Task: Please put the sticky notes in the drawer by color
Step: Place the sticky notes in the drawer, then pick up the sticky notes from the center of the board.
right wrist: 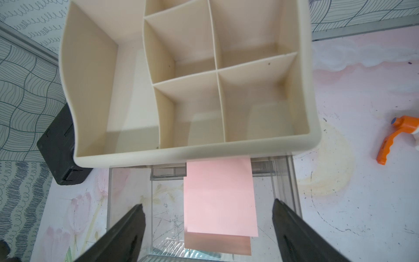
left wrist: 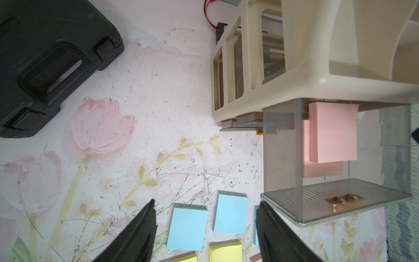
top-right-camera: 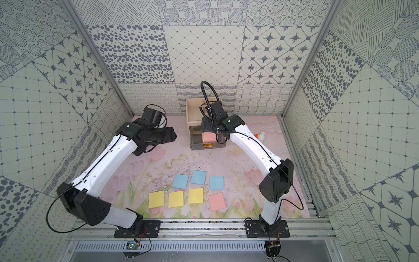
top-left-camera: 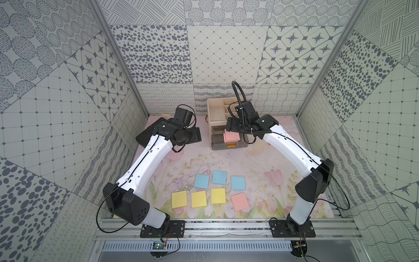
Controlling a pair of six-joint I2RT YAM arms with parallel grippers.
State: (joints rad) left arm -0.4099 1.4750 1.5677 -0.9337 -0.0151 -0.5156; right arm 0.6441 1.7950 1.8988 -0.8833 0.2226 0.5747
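Note:
The drawer [top-left-camera: 238, 145], the top one of the cream cabinet [top-left-camera: 214, 113], stands pulled out; its grey wall shows in the left wrist view [left wrist: 281, 158]. Inside, a pink sticky note [right wrist: 220, 195] lies over a second pink one [right wrist: 217, 245]. My right gripper [right wrist: 208, 203] hovers open just above them, holding nothing. On the mat in front lie three blue notes [top-left-camera: 219, 177], three yellow notes [top-left-camera: 198, 199] and one pink note [top-left-camera: 239, 201]. My left gripper [left wrist: 208, 203] hangs open and empty left of the cabinet, above the mat, with blue notes [left wrist: 187, 229] beyond its fingertips.
A flat black case [left wrist: 45, 56] lies at the back left, under my left arm. An orange-handled spray bottle [right wrist: 394, 136] lies on the mat right of the cabinet. The cabinet's divided top tray [right wrist: 192, 149] holds nothing. Patterned walls close in three sides.

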